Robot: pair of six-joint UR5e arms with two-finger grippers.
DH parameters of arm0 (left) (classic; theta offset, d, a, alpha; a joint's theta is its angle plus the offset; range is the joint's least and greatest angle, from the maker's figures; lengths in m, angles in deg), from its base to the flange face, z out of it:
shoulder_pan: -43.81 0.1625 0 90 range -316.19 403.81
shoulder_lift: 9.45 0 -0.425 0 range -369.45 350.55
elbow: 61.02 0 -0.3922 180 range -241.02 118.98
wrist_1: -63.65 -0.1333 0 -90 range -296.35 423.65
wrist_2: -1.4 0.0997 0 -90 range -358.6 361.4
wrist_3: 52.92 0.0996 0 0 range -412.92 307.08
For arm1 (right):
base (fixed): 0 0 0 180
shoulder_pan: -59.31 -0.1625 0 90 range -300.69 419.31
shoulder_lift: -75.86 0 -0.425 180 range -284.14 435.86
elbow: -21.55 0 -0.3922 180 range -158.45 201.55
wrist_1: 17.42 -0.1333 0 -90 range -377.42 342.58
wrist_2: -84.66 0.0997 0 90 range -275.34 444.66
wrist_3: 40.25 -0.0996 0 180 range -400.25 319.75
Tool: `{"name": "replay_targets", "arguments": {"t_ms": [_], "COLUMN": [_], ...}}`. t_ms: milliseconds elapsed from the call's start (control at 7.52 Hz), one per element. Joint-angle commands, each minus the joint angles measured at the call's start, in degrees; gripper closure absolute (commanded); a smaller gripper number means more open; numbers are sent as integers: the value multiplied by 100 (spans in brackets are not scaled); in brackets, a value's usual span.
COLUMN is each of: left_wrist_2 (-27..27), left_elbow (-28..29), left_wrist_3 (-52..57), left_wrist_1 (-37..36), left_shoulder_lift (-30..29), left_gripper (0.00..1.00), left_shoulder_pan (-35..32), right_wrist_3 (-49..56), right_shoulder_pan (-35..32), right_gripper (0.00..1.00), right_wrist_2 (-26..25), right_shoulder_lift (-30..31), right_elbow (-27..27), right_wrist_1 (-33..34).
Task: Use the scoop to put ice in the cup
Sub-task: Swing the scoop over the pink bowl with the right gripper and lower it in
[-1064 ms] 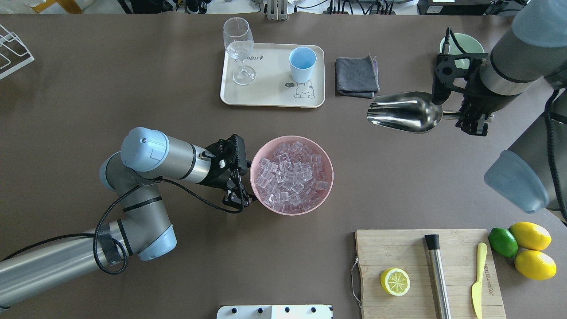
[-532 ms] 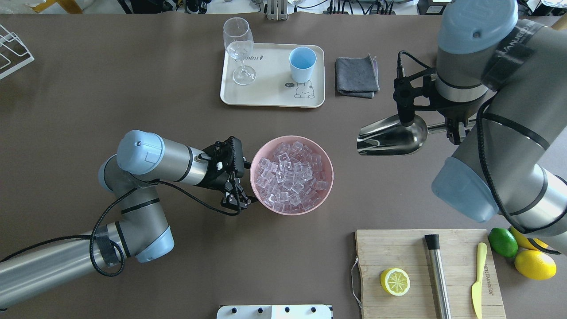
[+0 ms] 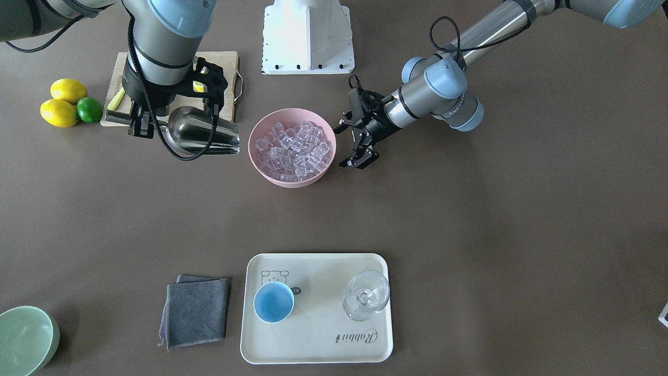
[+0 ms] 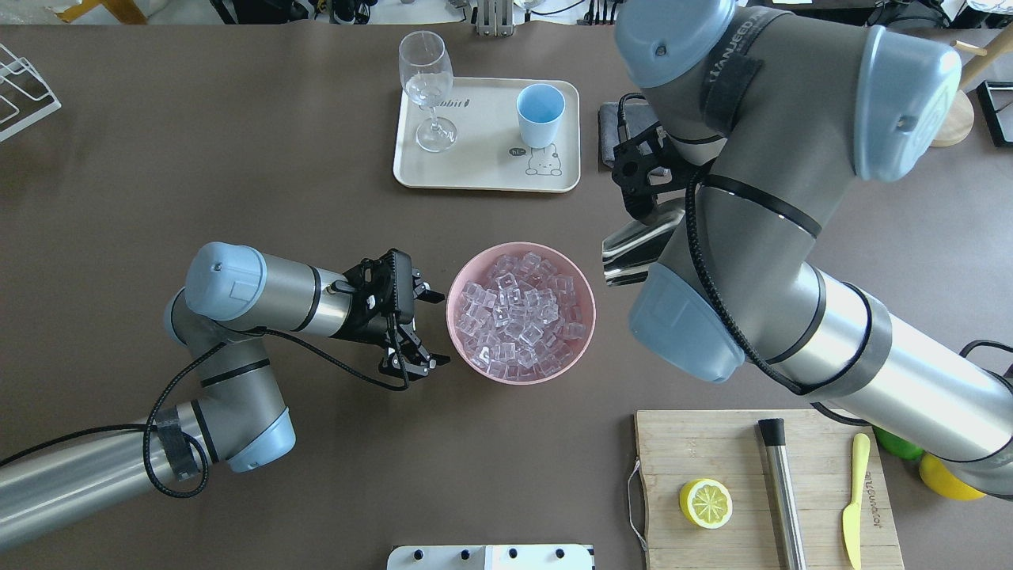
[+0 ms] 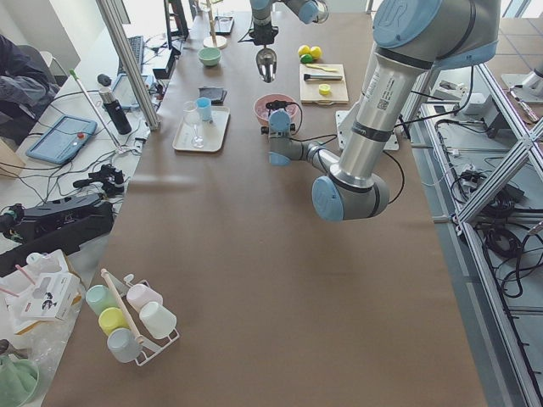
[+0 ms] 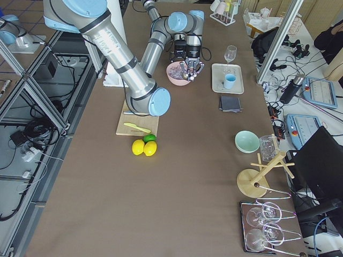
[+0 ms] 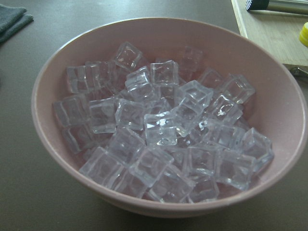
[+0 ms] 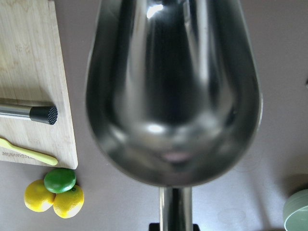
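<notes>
The ice [image 4: 521,313] is a heap of clear cubes in a pink bowl [image 4: 582,281] at mid-table; it fills the left wrist view [image 7: 163,130]. My right gripper [image 3: 140,124] is shut on the handle of the steel scoop [image 3: 201,133]. It holds the scoop empty above the table just right of the bowl, open front toward the bowl; the scoop also shows in the overhead view [image 4: 633,249] and the right wrist view [image 8: 173,91]. My left gripper [image 4: 431,328] is open and empty beside the bowl's left rim. The light-blue cup [image 4: 540,115] stands on the tray, far from both grippers.
A cream tray [image 4: 483,170] at the far side also bears a wine glass [image 4: 427,79]. A grey cloth [image 3: 197,310] and a pale-green bowl [image 3: 23,339] lie beyond. A cutting board [image 4: 712,451] holds a lemon half [image 4: 705,503], a steel cylinder [image 4: 783,499] and a yellow knife [image 4: 853,499].
My right arm has swung the scoop left and nearer, up to the bowl's right side. My left gripper has stayed open and kept its place by the bowl's rim.
</notes>
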Motion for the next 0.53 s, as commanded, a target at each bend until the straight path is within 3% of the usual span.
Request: {"name": "replay_targets", "arguments": {"t_ms": [0,399], "left_wrist_2": [1,1], "left_elbow": [37,63], "left_wrist_3": [0,0], "left_wrist_1": [63,63], "left_shoulder_lift": [12,-6], "left_gripper": [2,2], "left_shoulder_pan": [8,8], "right_wrist_3": [-25,-130], "right_shoulder_pan": [364,584], "right_gripper": [100,100], "right_wrist_2": [-339,-453], "right_shoulder_lift": [-274,-475], "right_elbow": [-319,-425], "right_wrist_1": [284,530]}}
